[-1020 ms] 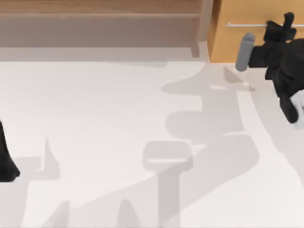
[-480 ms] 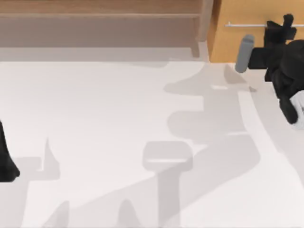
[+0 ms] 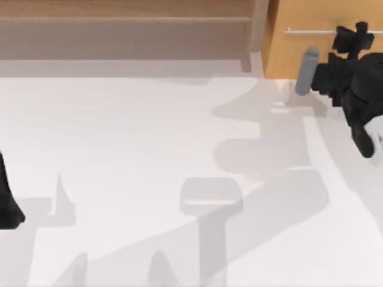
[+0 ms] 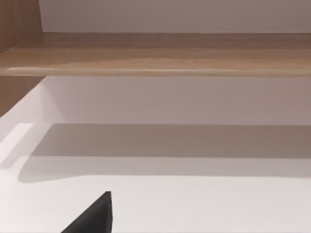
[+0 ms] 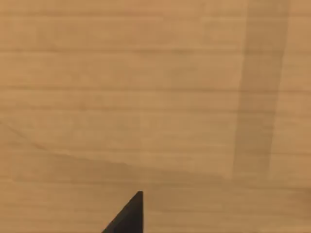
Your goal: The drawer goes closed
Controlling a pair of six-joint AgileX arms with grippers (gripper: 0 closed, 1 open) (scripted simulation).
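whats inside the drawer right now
Cannot be seen: the drawer shows its orange front panel and silver handle, which cover the interior. The right gripper sits against that front.

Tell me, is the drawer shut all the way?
Cannot tell. The top view shows just the drawer front with its silver handle, and the right gripper up against it; the drawer's sides are out of frame.

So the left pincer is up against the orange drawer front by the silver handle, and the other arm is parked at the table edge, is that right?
Not quite: it is the right pincer against the drawer front by the silver handle, at the table's far right in the top view. The right wrist view looks closely at the orange panel. The parked arm is the left one, at the table's left edge.
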